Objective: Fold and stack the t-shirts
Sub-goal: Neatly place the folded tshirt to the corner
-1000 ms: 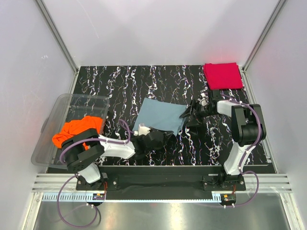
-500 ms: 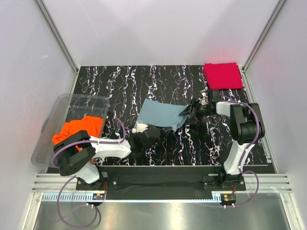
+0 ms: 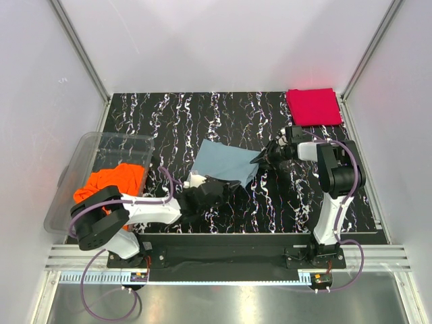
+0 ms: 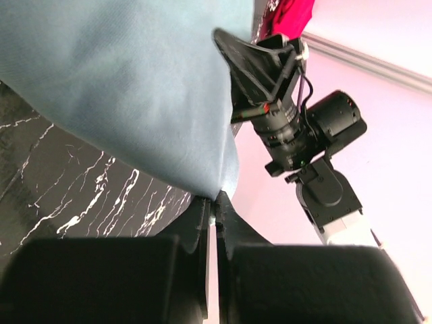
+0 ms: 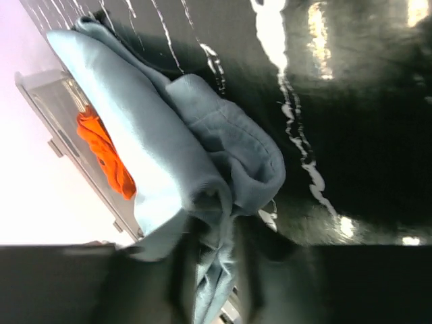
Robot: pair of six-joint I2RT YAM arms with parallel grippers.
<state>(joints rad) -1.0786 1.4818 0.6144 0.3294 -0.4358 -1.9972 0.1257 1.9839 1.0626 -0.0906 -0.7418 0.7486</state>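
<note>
Cloth is bunching between both grippers. The blue shirt [image 3: 225, 162] is lying as a partly lifted, roughly square fold near the middle of the table [image 3: 169, 121]. The left gripper [image 3: 228, 189] is pressing its jaws almost together on the shirt's near right corner. In the left wrist view its fingers [image 4: 196, 223] are showing only a thin slit between them, with the tip of the cloth caught there. The right gripper [image 3: 263, 159] is clamping the shirt's right edge, and in its wrist view a thick roll of blue fabric is sitting gathered between the blurred fingers [image 5: 246, 270]. The red shirt [image 3: 313, 106] is lying folded at the far right corner, well apart. The orange shirt [image 3: 111, 183] is sitting crumpled inside the bin [image 3: 88, 148] at the left edge.
</note>
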